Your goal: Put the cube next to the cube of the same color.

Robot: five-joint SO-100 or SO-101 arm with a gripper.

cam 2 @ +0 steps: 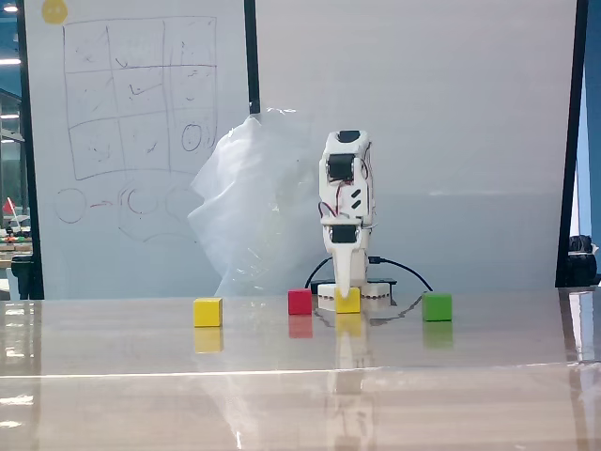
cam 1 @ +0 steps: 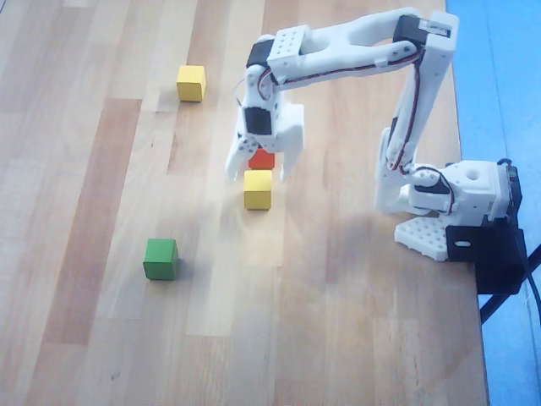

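In the overhead view one yellow cube lies mid-table, and the other yellow cube lies apart at the upper left. My gripper is open and points down. Its two white fingers stand wide on either side of the near yellow cube's upper edge without closing on it. A red cube shows between the fingers, just beyond that yellow cube. In the fixed view the gripper hangs edge-on over the near yellow cube, with the red cube to its left and the other yellow cube far left.
A green cube sits at the lower left in the overhead view and at the right in the fixed view. The arm's base stands at the table's right edge. A whiteboard and a plastic sheet stand behind.
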